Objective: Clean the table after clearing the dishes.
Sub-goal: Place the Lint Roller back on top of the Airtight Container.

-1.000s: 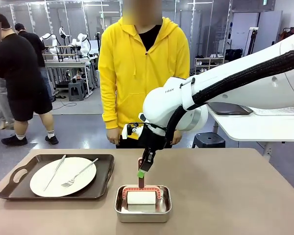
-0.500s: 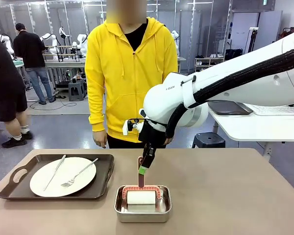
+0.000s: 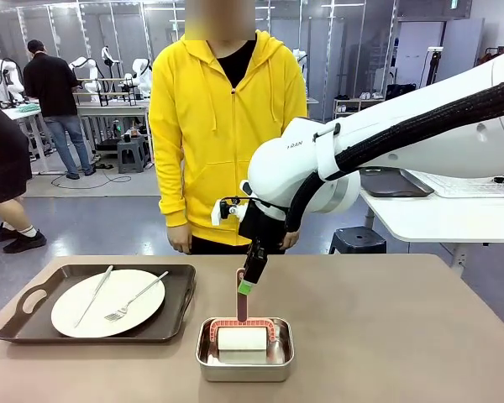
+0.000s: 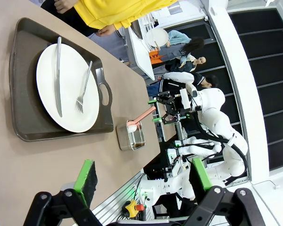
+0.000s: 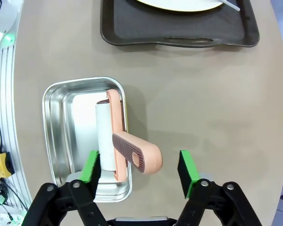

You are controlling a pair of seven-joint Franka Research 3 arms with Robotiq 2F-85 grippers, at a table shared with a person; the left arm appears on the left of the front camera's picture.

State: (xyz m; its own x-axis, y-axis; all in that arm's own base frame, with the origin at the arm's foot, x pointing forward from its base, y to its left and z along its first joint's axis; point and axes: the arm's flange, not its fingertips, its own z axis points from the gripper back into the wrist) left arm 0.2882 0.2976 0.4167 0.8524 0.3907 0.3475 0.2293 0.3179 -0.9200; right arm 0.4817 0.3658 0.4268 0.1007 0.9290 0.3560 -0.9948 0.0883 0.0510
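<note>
The right arm [image 3: 454,158] is white and rounded, with a black ribbed cable sleeve [image 3: 403,137] along it. The right gripper [image 5: 137,170] is black with green pads [image 5: 185,170].

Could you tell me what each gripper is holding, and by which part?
Nothing is held: the right gripper stands open around the roller handle, and the left gripper is open.

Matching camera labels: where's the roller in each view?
Front: roller at bottom centre, in the pan, handle up.
Left wrist: roller at centre, far off, sticking out of the pan.
Right wrist: roller at lower centre-left, in the pan.
Shared landmark: the tray beside the pan.
</note>
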